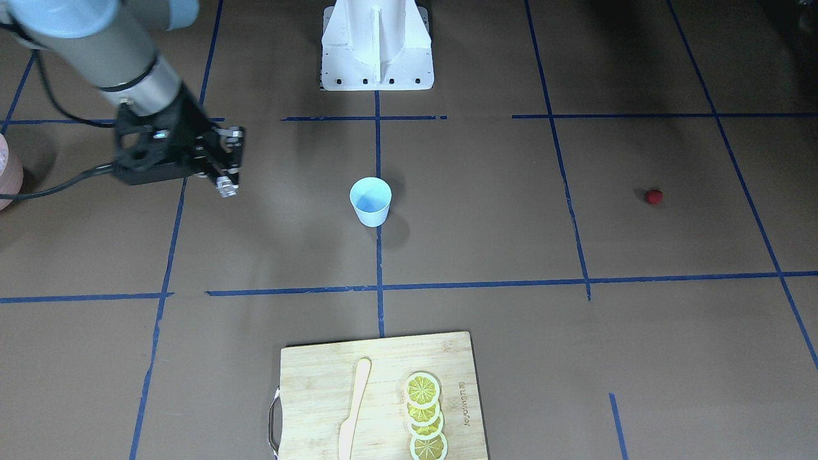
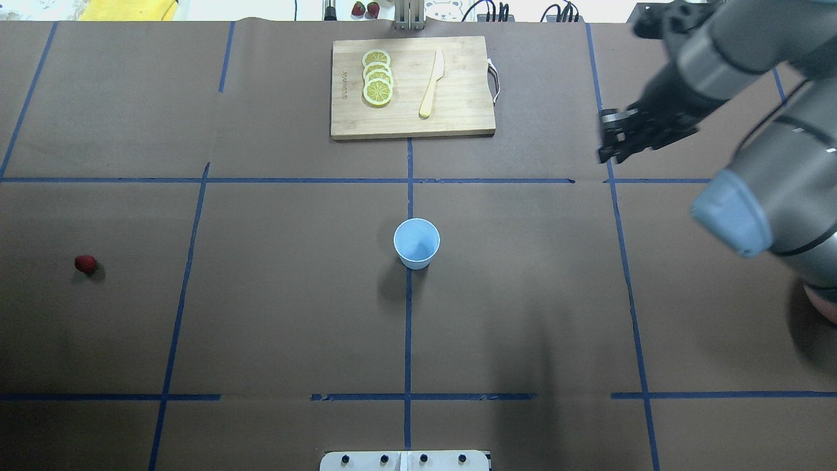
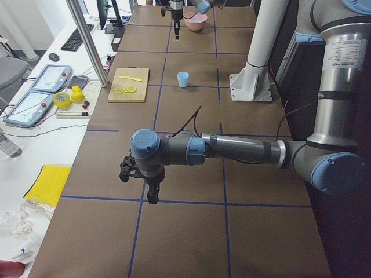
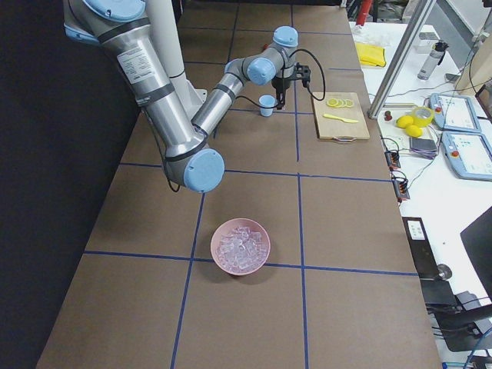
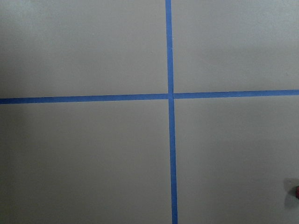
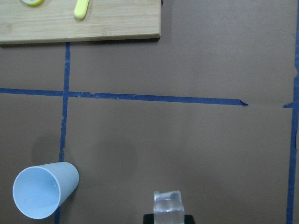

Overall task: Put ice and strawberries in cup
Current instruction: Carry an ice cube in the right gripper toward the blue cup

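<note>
1. Right pincer [image 2: 609,136] clamped on one ice cube [image 6: 167,205], held clear of the bench, likely for dropping.
2. Cup [image 6: 44,190] upright, off to this pincer's side, not yet beneath it.
3. Strawberry [image 2: 85,263] well beyond the cup. Left pincer [image 3: 152,197] hovers nearer it; cannot tell its opening.

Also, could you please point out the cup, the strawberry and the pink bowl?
cup [image 2: 416,243]: overhead view, inside its mouth.
strawberry [image 2: 85,263]: overhead view, middle of the berry.
pink bowl [image 4: 241,269]: exterior right view, near wall.

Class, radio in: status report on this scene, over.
Right gripper shut on ice, away from cup. Left gripper: cannot tell. Cup empty; strawberry not in. Nothing blocking.
</note>
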Controlling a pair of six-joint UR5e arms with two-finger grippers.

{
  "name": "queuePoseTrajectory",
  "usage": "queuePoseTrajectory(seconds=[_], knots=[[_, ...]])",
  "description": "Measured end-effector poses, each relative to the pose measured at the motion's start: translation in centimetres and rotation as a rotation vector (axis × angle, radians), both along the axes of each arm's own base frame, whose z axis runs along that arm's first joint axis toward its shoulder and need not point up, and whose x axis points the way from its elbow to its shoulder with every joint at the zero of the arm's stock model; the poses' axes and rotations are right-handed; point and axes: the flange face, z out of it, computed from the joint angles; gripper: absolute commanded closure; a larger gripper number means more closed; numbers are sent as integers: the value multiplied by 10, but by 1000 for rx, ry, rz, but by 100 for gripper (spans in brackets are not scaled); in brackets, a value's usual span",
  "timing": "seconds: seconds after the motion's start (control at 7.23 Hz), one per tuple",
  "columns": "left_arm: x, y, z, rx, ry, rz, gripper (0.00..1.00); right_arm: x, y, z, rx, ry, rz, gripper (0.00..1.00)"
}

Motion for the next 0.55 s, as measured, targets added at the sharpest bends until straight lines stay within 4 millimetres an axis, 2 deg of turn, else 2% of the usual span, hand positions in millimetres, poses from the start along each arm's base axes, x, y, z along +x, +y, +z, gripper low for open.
queuePoseTrajectory(seconds=[0.28, 0.55], knots=[[0, 0, 0, 0, 0, 0, 0, -70, 23, -32, -3, 69, 8, 100], [0, 0, 1, -2, 0, 0, 0, -139, 34, -62, -16, 105, 11, 100]])
